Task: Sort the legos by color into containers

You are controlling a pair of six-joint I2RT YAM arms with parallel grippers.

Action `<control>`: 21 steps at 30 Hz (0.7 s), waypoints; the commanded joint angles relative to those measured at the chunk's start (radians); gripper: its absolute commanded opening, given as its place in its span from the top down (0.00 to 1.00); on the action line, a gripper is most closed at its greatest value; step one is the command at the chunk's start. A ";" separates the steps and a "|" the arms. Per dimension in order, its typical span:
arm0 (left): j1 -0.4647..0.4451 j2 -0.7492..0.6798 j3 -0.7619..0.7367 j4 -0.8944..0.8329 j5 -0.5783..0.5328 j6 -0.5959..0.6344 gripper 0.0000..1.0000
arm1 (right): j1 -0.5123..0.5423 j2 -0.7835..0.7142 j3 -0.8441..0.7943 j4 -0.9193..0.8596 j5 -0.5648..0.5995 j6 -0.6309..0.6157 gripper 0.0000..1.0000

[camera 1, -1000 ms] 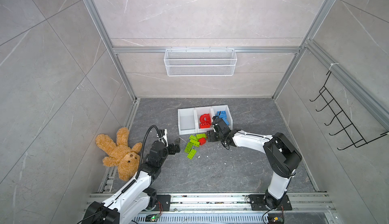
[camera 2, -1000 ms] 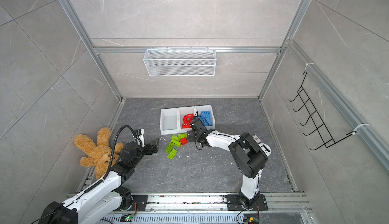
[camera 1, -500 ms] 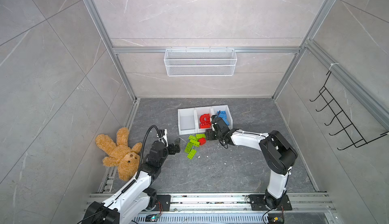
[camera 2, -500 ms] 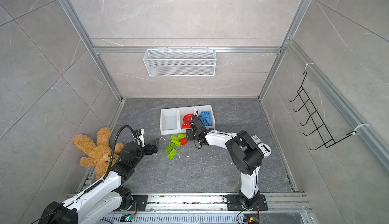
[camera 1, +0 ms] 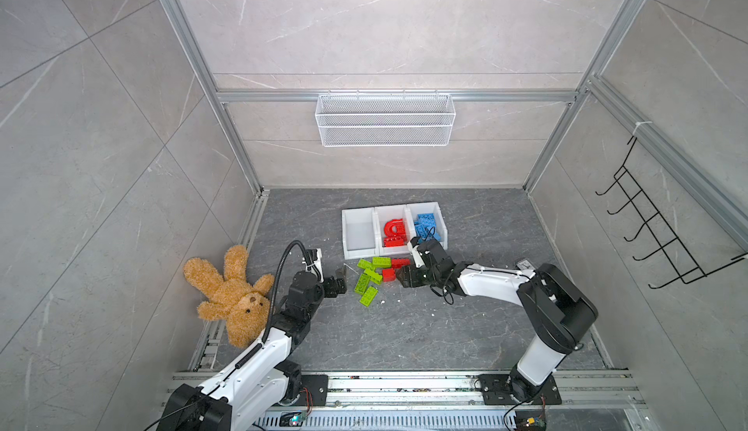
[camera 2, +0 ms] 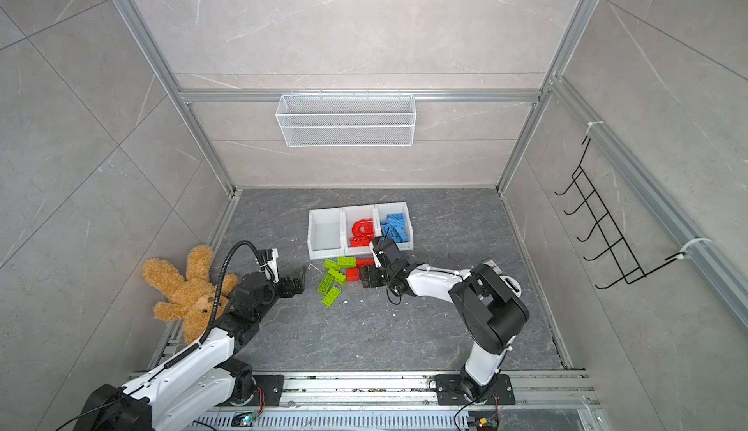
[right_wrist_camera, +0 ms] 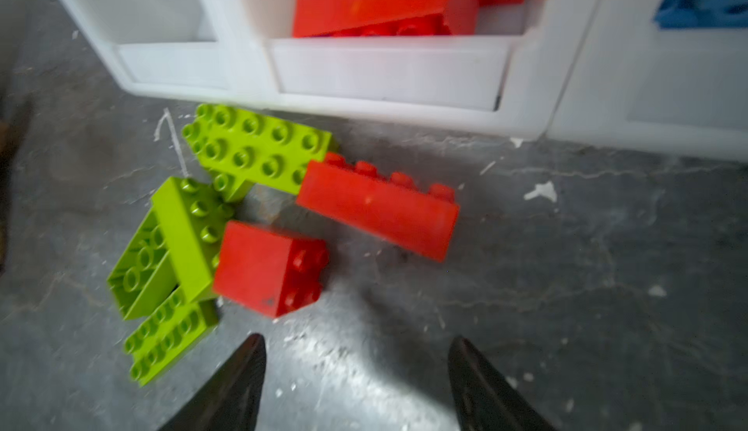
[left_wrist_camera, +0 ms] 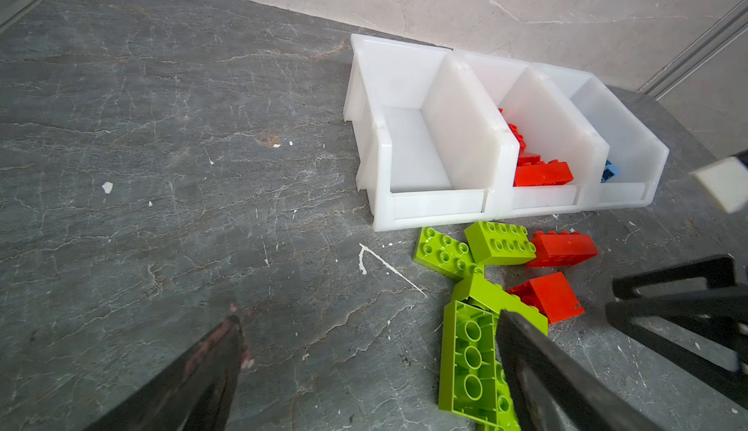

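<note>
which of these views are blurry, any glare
Right wrist view: whole frame soft, the red bricks smeared, a bright glare patch on the floor near the right end effector. Left wrist view: bins sharp, left end effector out of focus. Both top views: sharp, evenly lit.

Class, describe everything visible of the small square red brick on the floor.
The small red brick is blocky, smooth plastic by its look, with four round studs on one face. It lies tipped on its side on the grey floor, studs pointing sideways, resting against a green brick, apart from the long red brick.
</note>
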 commanded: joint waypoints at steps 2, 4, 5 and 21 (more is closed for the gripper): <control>0.005 0.004 0.037 0.027 -0.007 0.010 0.01 | 0.066 -0.111 -0.022 -0.074 0.057 -0.021 0.30; 0.005 0.004 0.037 0.029 -0.005 0.009 0.01 | 0.067 -0.134 -0.002 -0.155 0.146 -0.022 0.31; 0.005 0.006 0.038 0.028 -0.005 0.009 0.01 | 0.067 -0.137 0.011 -0.186 0.183 -0.032 0.31; 0.005 -0.035 0.035 0.003 -0.030 0.031 0.01 | 0.067 0.079 0.236 -0.294 0.262 -0.206 0.31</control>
